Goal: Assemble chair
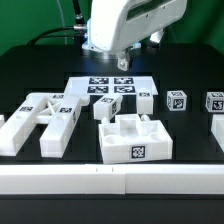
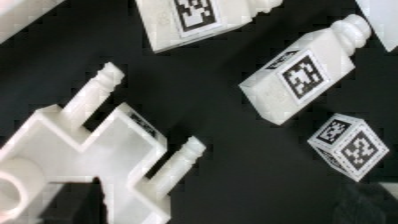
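Observation:
The white chair parts lie loose on the black table. The square seat block [image 1: 135,138] stands front centre. A large pronged frame piece [image 1: 45,120] lies at the exterior view's left; the seat block also shows in the wrist view [image 2: 89,150] with its pegs. Short tagged pieces [image 1: 108,107] [image 1: 145,100] lie beside the marker board [image 1: 110,86]. Small tagged blocks [image 1: 176,99] [image 1: 214,100] sit at the right. The wrist view shows a tagged bar [image 2: 302,75] and a small block [image 2: 352,145]. My gripper [image 1: 122,62] hangs above the table between the seat block and a small tagged block and holds nothing I can see; its fingers are too small to read.
A white rail [image 1: 110,182] runs along the table's front edge. Another white part [image 1: 219,130] is cut off at the exterior view's right edge. A further tagged piece [image 2: 196,20] lies at the rim of the wrist view. The arm's white body [image 1: 125,25] fills the back centre.

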